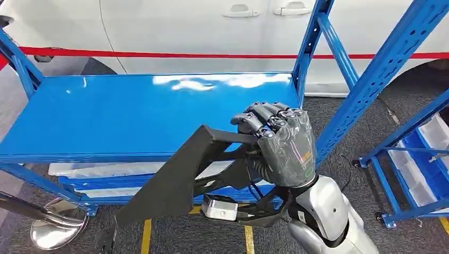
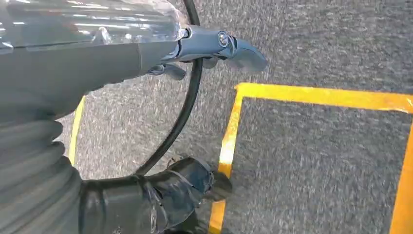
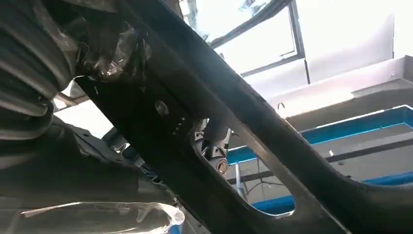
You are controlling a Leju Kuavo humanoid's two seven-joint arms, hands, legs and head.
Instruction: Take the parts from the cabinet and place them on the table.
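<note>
Right robot hand (image 1: 283, 145) clasps the black part (image 1: 177, 180) by its upper edge, holding it in front of the blue surface.

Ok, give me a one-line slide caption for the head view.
Right hand holds a black part in front of the blue shelf, a white car behind it.

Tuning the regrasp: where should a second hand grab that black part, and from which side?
A guess: take the black part by its open-frame bars near the right hand, coming from the robot's left. The hanging panel end is broad and flat, with no edge for fingers to wrap.
</note>
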